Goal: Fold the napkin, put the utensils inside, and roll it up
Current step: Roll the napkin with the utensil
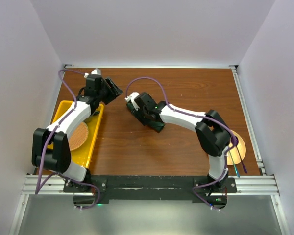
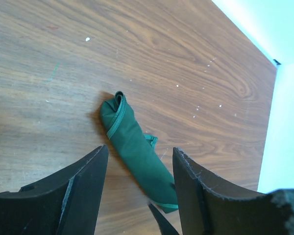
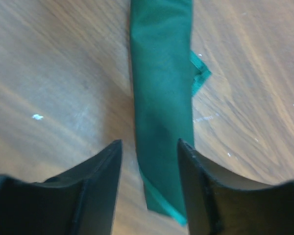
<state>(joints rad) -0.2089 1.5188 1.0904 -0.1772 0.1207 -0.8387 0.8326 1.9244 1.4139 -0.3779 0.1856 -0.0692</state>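
The green napkin [image 2: 137,147] lies on the wooden table rolled into a narrow tube, with a small corner sticking out at its side. In the right wrist view the roll [image 3: 161,98] runs straight away from me. My right gripper [image 3: 150,141] is open, low over the roll's near end, one finger on each side. My left gripper [image 2: 140,148] is open and empty, above the table, with the roll ahead between its fingers. In the top view the left gripper [image 1: 116,90] and right gripper [image 1: 154,123] face each other at mid table; the right arm hides the napkin. Utensils show at the right.
A yellow tray [image 1: 63,105] holding a round woven disc [image 1: 80,136] sits at the left under the left arm. An orange plate [image 1: 239,144] lies at the right edge by the right arm's base, with a teal and a purple utensil on it. White walls enclose the table.
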